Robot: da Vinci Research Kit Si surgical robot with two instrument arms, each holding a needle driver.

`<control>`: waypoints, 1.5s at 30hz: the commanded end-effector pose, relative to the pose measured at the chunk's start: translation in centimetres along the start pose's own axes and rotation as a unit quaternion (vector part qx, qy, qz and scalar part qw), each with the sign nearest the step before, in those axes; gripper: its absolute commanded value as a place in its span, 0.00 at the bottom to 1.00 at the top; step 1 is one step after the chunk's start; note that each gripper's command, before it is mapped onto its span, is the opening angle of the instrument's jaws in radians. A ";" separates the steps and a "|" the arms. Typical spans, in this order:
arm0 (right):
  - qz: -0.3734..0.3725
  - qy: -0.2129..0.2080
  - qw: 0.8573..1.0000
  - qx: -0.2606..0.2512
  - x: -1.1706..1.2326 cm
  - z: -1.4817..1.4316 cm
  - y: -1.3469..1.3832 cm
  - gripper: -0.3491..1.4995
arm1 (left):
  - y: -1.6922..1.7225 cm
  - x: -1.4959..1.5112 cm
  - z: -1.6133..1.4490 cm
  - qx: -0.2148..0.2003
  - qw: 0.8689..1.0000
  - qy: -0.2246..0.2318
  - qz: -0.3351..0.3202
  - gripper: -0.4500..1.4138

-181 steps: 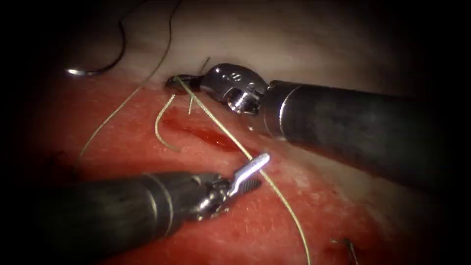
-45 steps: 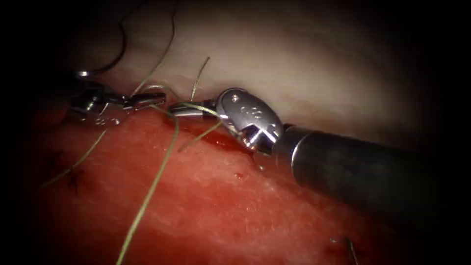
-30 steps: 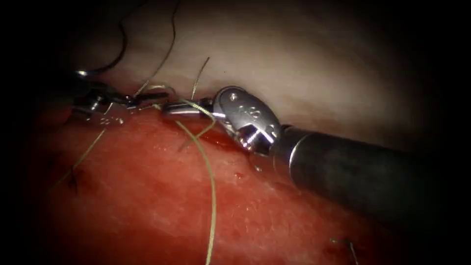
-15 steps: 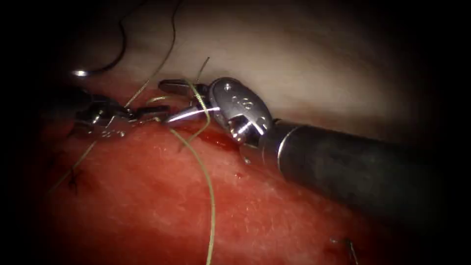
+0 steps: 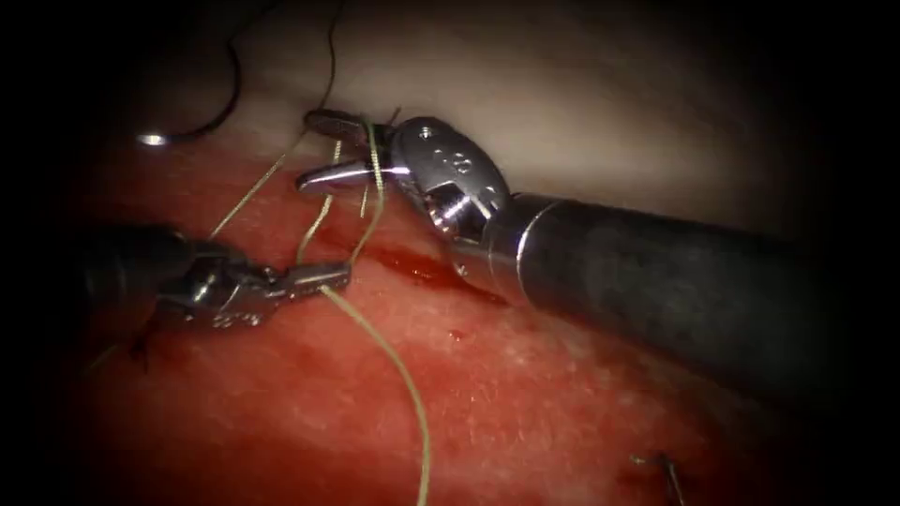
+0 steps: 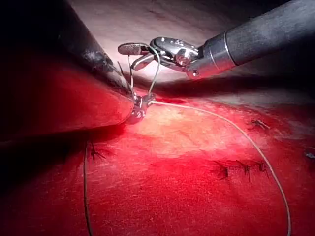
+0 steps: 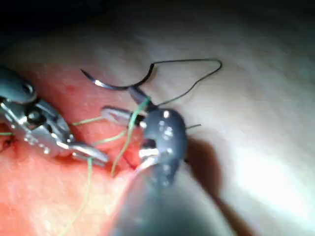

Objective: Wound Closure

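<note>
While left tool (image 5: 319, 277) grips thread (image 5: 394, 365), right tool (image 5: 323, 150) gapes empty, needle (image 5: 187, 126) lying free on tissue (image 5: 525, 412).

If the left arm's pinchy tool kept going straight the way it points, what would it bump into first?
Probably the cut. The left tool, shut on the thread, points rightward just over the tissue, with the cut's dark line directly ahead. The right tool, open around thread, looks farther back. Depth is unclear. The needle lies free.
</note>
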 end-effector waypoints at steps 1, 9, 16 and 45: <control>-0.005 -0.006 1.000 -0.004 -0.06 0.10 0.03 0.69 | 0.01 0.03 0.08 0.001 1.000 0.002 -0.001 0.00; -0.039 -0.044 0.998 -0.018 -0.28 0.09 -0.02 0.69 | -0.16 0.22 0.00 -0.010 1.000 0.008 -0.002 0.00; -0.083 -0.093 0.992 -0.025 -0.42 0.15 -0.09 0.69 | -0.26 0.38 -0.06 -0.036 0.999 0.017 0.019 0.00; -0.103 -0.147 0.983 0.037 -0.74 0.08 -0.35 0.61 | -1.34 -0.13 -0.41 -0.097 0.981 0.114 0.127 0.00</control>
